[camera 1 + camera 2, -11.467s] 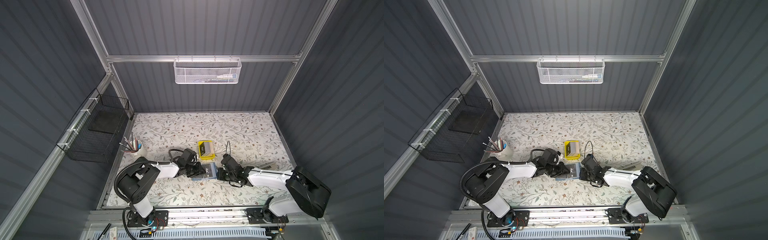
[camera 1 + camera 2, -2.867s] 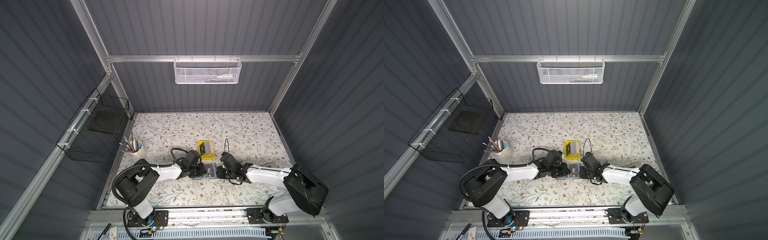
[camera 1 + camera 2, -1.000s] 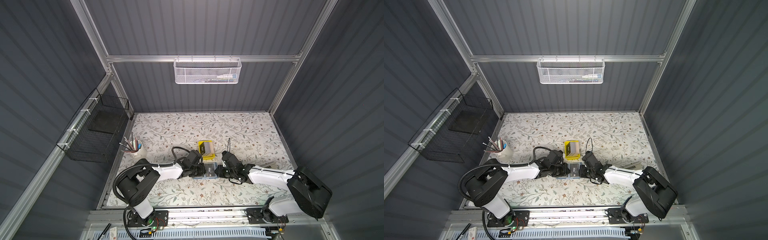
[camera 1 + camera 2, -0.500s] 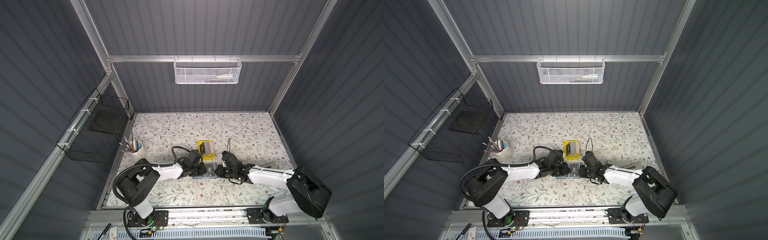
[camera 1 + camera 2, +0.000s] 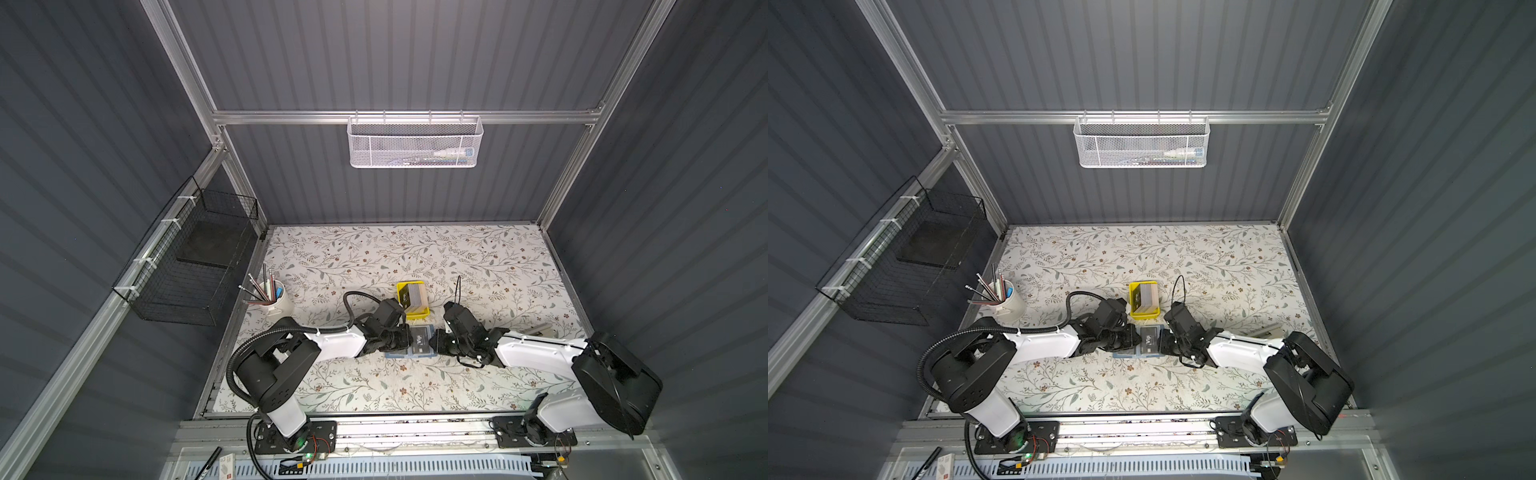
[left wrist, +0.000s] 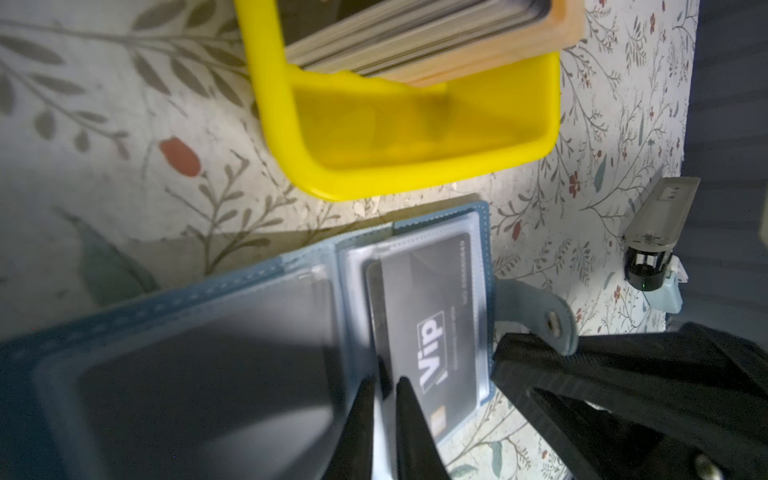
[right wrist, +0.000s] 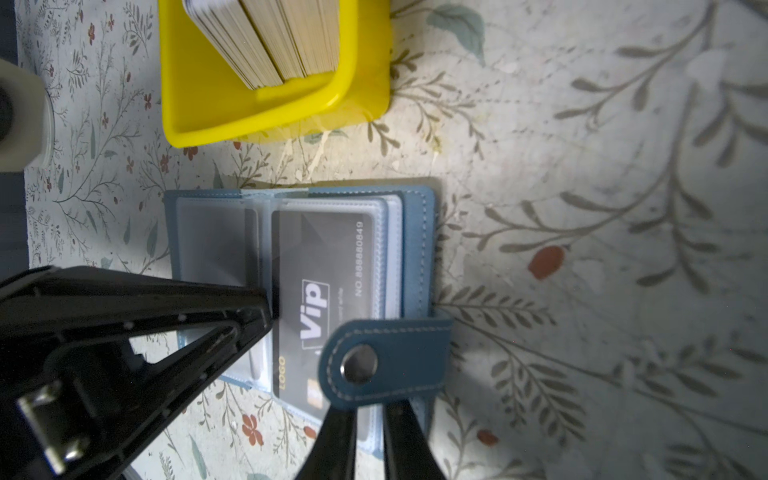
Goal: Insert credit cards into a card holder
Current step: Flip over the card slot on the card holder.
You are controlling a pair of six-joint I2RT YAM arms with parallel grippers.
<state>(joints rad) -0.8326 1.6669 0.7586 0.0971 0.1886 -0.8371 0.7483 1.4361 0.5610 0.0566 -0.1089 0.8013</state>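
Top views: left hand (image 5: 409, 341) nearer right hand (image 5: 432, 339) (card holder (image 5: 415, 354) between)

In both top views the left gripper (image 5: 410, 342) and right gripper (image 5: 434, 340) are covering the ends of the card holder (image 5: 419, 354), and the credit card (image 5: 424, 341) is showing too small for its fine print. In the left wrist view the holder's page nearest the lens is blurring out; I am not making out whether the fingertips (image 6: 409, 424) are pinching sleeve or card. The snap tab (image 7: 395, 332) is masking the card's corner. The picture's edge is cutting off the card stack (image 6: 415, 37) in the yellow tray (image 6: 415, 176).
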